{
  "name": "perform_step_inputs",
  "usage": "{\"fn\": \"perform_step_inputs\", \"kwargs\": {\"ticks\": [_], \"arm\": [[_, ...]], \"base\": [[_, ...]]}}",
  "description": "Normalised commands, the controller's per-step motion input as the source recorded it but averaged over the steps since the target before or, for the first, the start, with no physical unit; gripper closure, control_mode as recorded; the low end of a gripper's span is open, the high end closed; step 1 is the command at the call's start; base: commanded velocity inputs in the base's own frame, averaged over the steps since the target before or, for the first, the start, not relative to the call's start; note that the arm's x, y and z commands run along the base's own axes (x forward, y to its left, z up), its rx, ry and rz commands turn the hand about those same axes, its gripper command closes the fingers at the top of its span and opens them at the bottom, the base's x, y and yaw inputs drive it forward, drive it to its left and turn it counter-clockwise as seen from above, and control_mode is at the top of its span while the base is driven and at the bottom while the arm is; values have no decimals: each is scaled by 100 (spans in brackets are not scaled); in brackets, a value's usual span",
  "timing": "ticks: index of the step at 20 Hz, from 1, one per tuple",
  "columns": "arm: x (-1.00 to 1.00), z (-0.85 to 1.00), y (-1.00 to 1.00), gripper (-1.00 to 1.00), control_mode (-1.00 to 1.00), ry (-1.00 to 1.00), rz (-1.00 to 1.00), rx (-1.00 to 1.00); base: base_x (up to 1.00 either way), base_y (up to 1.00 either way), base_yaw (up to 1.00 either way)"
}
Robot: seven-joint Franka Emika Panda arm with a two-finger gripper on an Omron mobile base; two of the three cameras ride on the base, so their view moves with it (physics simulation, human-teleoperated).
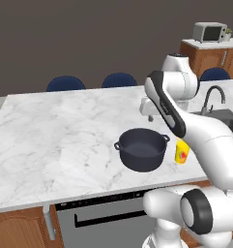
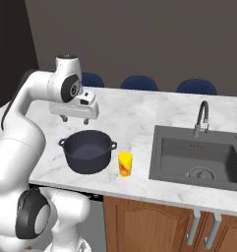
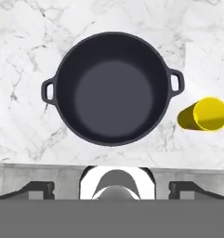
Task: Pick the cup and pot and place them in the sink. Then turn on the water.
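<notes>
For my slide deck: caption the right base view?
Open gripper hovers above the pot; cup stands between it and the sink.

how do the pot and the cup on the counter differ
The pot is wide, low and dark navy-grey; the cup is small, narrow and yellow with a red-orange mark. The pot has two side handles; the cup has none. The pot sits directly under the open gripper; the cup stands off to its side, nearer the sink. Both stand upright on the marble counter, empty and unheld.
</notes>
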Motion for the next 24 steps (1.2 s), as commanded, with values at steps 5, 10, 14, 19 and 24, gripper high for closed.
{"fn": "perform_step_inputs", "kwargs": {"ticks": [5,10,14,19,24], "arm": [[0,-8,0,-100,-100,20,0,0],[-6,-9,-5,-100,-100,17,-7,0],[-12,-16,-5,-100,-100,7,-9,0],[-10,-23,-7,-100,-100,0,-15,0],[-5,-25,0,-100,-100,0,-18,0]], "base": [[0,0,0],[0,0,0],[0,0,0],[0,0,0],[0,0,0]]}}
